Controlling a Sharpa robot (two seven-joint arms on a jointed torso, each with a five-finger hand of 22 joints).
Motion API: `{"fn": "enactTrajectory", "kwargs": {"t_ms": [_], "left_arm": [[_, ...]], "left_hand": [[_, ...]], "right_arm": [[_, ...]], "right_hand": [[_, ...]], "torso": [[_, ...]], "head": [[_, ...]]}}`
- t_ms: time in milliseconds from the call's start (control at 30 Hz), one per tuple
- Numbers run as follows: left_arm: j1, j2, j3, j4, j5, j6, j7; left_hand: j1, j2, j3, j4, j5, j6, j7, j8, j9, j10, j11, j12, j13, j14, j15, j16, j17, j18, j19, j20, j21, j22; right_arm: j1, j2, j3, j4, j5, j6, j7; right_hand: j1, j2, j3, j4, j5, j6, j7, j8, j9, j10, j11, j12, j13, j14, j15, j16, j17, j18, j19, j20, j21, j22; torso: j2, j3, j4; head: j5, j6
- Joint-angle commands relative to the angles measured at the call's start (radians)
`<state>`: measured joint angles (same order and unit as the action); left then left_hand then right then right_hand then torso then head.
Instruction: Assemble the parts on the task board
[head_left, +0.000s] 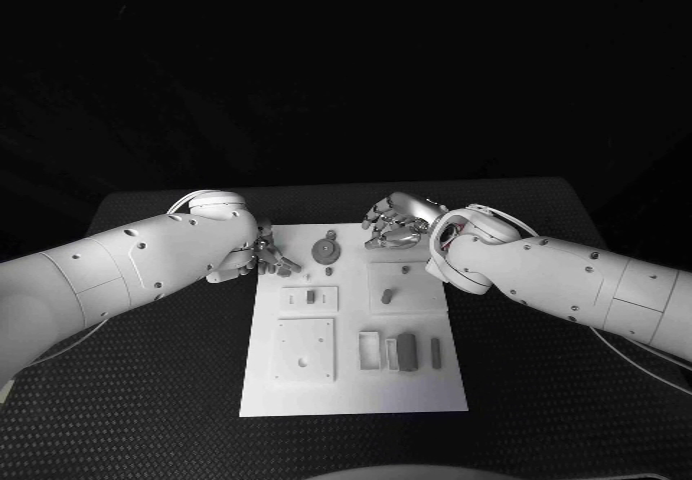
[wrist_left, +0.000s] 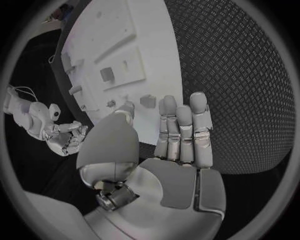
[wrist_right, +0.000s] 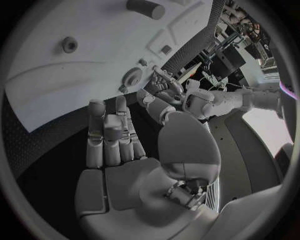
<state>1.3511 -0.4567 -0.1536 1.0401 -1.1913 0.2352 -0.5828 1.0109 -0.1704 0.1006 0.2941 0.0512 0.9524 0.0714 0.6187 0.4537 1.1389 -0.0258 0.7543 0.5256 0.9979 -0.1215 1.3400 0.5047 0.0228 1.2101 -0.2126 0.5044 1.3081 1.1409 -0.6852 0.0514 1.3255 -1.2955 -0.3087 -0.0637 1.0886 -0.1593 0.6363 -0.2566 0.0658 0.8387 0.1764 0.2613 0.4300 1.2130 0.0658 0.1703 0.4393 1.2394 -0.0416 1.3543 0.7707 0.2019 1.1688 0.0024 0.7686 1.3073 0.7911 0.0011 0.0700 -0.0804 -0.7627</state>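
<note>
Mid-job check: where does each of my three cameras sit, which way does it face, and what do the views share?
Head view: on the robot's head, looking down at the task board on the black table; both white arms enter, left hand and right hand at the board's far end.
Left wrist view: behind the left hand, facing along its open palm toward the board.
Right wrist view: behind the right hand, palm open, facing the board.
Shared: all three show the board; each wrist view also catches the opposite hand.

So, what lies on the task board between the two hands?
In the head view, a round disc-shaped part sits on the task board between the left hand and the right hand; neither hand touches it.
</note>
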Motion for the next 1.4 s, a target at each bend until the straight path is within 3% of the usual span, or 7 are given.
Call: {"fn": "enactTrajectory", "kwargs": {"t_ms": [33,467,867,1400], "left_arm": [[0.0,0.006,-0.001,-0.002,-0.005,0.028,-0.01],[0.0,0.018,-0.003,-0.015,-0.034,0.002,-0.015],[-0.003,0.023,-0.023,-0.012,-0.042,0.018,-0.014],[-0.011,0.038,-0.027,-0.022,-0.068,-0.009,-0.01]], "left_hand": [[0.0,0.012,-0.011,0.0,-0.002,0.008,0.001,-0.002,-0.001,0.008,-0.003,0.005,0.002,0.002,-0.006,0.008,0.001,0.047,0.004,-0.007,0.005,0.006],[0.014,0.048,-0.049,-0.001,-0.002,0.017,-0.004,-0.003,0.003,0.012,-0.008,0.013,0.003,0.007,-0.012,0.015,-0.001,0.046,0.009,-0.013,0.009,0.015],[0.026,0.045,-0.069,0.001,-0.002,0.02,-0.004,-0.005,0.005,0.013,-0.009,0.015,0.002,0.008,-0.013,0.017,-0.002,0.044,0.011,-0.015,0.009,0.016],[0.046,0.06,-0.078,-0.001,-0.002,0.037,-0.013,0.003,0.011,0.028,-0.018,0.028,0.004,0.022,-0.022,0.029,-0.001,0.045,0.028,-0.022,0.02,0.02]], "right_arm": [[-0.001,0.0,0.0,0.001,-0.002,0.01,0.007],[-0.001,0.0,0.0,0.001,-0.002,0.012,0.007],[-0.001,0.0,0.0,0.001,-0.002,0.012,0.006],[-0.001,-0.001,0.0,0.002,-0.002,0.013,0.005]], "right_hand": [[-0.009,-0.001,0.0,0.008,0.001,-0.001,0.005,0.002,-0.002,0.004,0.006,0.006,0.001,-0.007,0.002,-0.007,-0.001,0.06,0.003,-0.008,-0.004,0.02],[-0.009,-0.001,0.0,0.008,0.001,-0.001,0.005,0.002,-0.002,0.004,0.006,0.006,0.001,-0.007,0.002,-0.007,-0.001,0.06,0.003,-0.008,-0.004,0.02],[-0.009,-0.001,0.0,0.009,0.001,-0.001,0.005,0.002,-0.002,0.004,0.006,0.006,0.001,-0.007,0.002,-0.007,-0.001,0.06,0.003,-0.008,-0.004,0.02],[-0.009,-0.001,0.001,0.009,0.001,-0.001,0.005,0.002,-0.002,0.004,0.006,0.006,0.001,-0.007,0.002,-0.007,-0.001,0.06,0.003,-0.008,-0.004,0.02]], "torso": [[0.0,0.0002,0.0002],[0.0,-0.0002,0.0002],[0.0,-0.0003,0.0002],[0.0,-0.0008,0.0005]], "head": [[-0.001,0.001],[-0.002,0.001],[-0.002,0.001],[-0.005,-0.001]]}}
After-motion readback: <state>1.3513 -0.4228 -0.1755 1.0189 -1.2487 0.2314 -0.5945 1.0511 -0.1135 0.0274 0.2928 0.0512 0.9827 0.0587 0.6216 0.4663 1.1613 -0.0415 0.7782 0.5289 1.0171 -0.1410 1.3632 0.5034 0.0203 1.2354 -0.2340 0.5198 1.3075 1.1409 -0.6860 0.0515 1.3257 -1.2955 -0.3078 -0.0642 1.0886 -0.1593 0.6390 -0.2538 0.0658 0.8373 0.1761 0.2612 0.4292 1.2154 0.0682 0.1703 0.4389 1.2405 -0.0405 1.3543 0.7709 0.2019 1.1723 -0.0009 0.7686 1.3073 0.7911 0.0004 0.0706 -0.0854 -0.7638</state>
